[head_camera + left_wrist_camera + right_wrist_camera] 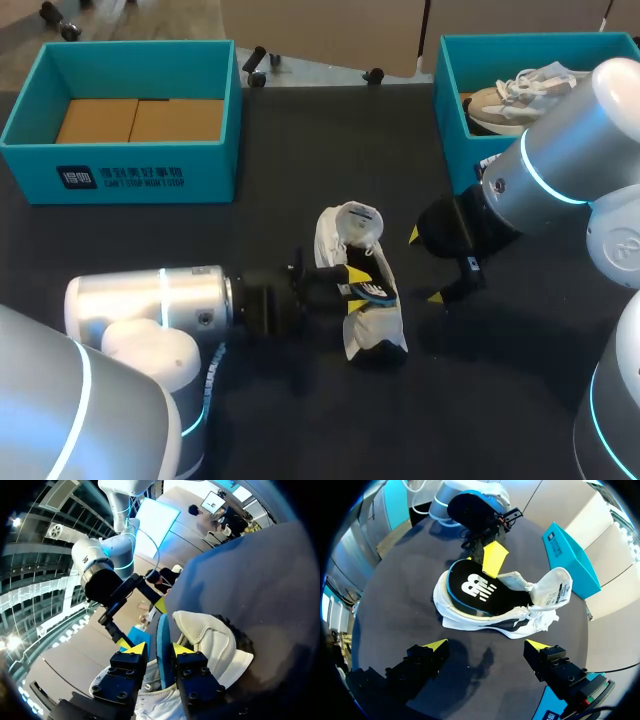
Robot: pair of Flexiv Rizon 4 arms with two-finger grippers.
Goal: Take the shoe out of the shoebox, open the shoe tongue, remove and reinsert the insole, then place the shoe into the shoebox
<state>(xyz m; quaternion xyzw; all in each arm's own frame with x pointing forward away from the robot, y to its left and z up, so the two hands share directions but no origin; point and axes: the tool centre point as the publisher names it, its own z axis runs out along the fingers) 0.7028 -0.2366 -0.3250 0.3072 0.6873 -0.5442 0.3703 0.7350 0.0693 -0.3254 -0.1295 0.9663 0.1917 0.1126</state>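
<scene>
left gripper [158,648] level, pinching insole [470,587] in white shoe [375,330], right gripper [425,266] spread wide, hovering beside

The dark table [300,150] had a plain, matte top. At its far right corner stood 1 teal box [452,110], open at the top, with white print low on its front wall, only partly in sight. Inside it lay 1 beige sneaker [495,103], its toe close to the box's left wall and its white laces [530,85] loose over the upper.
</scene>
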